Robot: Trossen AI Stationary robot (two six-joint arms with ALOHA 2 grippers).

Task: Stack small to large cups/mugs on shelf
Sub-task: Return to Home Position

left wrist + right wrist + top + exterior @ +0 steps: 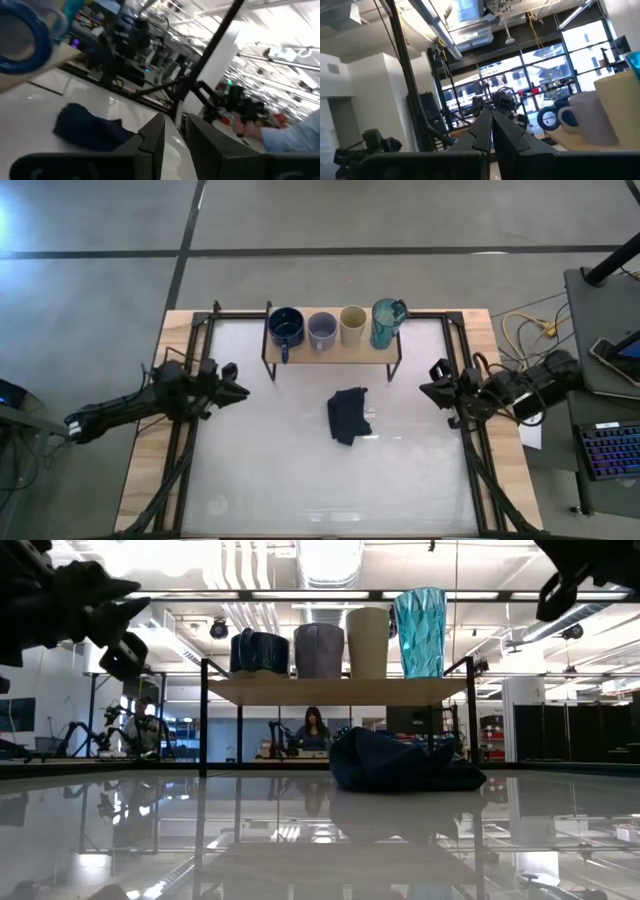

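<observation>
From above, the blue mug [286,326], grey mug [322,330], beige cup [352,324] and teal mug [385,323] stand in a row, left to right, on the shelf [335,352], so the stacking looks finished. The left gripper [238,380] and right gripper [430,380] hang at the table's sides.

At table level, all four stand upright.

In the left wrist view, the fingers are slightly apart and empty.

In the right wrist view, the fingers are pressed together and empty.

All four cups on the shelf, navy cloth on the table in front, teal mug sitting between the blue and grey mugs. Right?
No: the teal mug stands at the row's end, beside the beige cup; the high view shows it. The rest holds: four cups on the shelf, navy cloth on the table in front.
</observation>
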